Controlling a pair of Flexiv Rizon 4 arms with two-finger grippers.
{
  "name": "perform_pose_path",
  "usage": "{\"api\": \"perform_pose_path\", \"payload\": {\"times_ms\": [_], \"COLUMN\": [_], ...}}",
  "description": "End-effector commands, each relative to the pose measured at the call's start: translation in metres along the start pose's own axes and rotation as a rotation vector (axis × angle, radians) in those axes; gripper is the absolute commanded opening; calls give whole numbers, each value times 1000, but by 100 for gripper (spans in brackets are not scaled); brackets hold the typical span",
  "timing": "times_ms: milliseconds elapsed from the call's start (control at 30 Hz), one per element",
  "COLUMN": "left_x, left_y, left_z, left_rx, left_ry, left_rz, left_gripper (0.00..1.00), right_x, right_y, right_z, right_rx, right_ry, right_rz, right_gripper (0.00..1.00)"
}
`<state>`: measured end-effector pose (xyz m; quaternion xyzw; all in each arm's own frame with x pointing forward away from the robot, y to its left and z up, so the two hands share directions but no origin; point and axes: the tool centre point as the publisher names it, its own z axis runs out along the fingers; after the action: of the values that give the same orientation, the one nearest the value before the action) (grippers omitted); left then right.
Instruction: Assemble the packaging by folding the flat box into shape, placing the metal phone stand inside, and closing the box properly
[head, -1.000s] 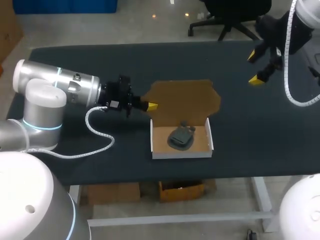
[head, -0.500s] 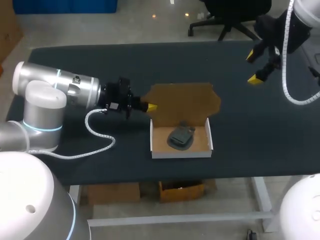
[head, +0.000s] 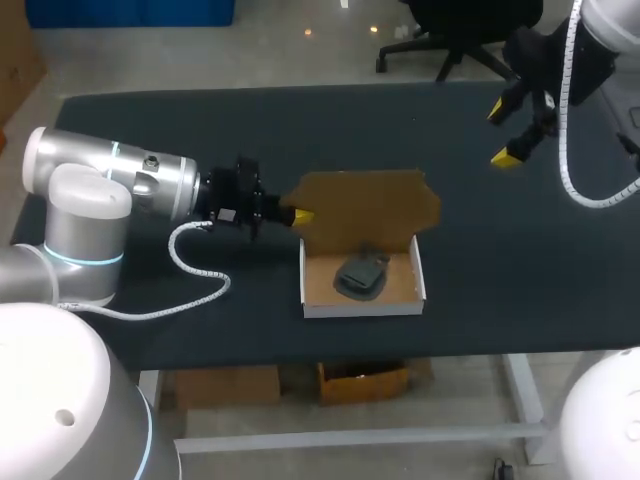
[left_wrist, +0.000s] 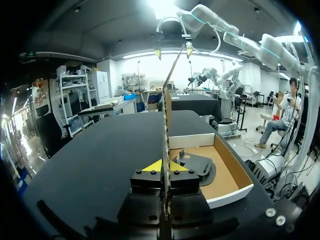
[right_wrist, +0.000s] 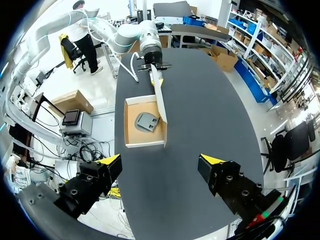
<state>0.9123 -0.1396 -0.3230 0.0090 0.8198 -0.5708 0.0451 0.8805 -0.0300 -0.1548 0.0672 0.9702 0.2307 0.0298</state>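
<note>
The cardboard box (head: 362, 292) stands open near the table's front edge, with the dark metal phone stand (head: 360, 273) lying inside it. Its brown lid flap (head: 365, 205) rises from the far wall, tilted up. My left gripper (head: 298, 215) is shut on the lid's left edge. In the left wrist view the lid (left_wrist: 167, 100) runs edge-on out from between the gripper's (left_wrist: 165, 166) yellow tips, with the box tray (left_wrist: 227, 182) and the stand (left_wrist: 197, 165) beside it. My right gripper (head: 500, 133) hangs open high over the far right. From there the right wrist view looks down past the gripper (right_wrist: 161, 160) on the box (right_wrist: 131, 125) and stand (right_wrist: 146, 121).
The black table (head: 150, 130) is bare on both sides of the box. A white cable (head: 195, 270) loops from my left arm (head: 110, 180) down onto the table's left part.
My left gripper has tilted the lid flap further up, so its far edge has drawn toward the box. My right gripper has drifted slightly left.
</note>
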Motion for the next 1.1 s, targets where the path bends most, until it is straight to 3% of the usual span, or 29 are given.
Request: {"api": "perform_pose_path", "payload": {"times_ms": [33, 400, 867, 933, 1000, 1033, 1067, 1100], "left_x": [1, 1, 1, 1, 1, 1, 1, 1], "left_y": [1, 1, 1, 1, 1, 1, 1, 1], "left_z": [0, 0, 0, 0, 0, 0, 0, 0], "left_rx": [3, 3, 3, 3, 3, 3, 3, 3], "left_ry": [-2, -2, -2, -2, -2, -2, -2, -2], "left_rz": [1, 1, 1, 1, 1, 1, 1, 1], "left_gripper": [0, 0, 0, 0, 0, 0, 0, 0], "right_x": [-6, -29, -62, -65, -68, -69, -70, -71], "right_y": [8, 38, 78, 82, 86, 87, 89, 90], "right_z": [1, 9, 26, 30, 35, 38, 40, 42], "right_rx": [17, 66, 200, 216, 244, 252, 267, 274], "right_ry": [11, 23, 37, 44, 46, 48, 46, 47], "right_rz": [-5, -29, -67, -68, -73, -79, -82, -83], "right_gripper": [100, 100, 100, 76, 68, 56, 50, 49]}}
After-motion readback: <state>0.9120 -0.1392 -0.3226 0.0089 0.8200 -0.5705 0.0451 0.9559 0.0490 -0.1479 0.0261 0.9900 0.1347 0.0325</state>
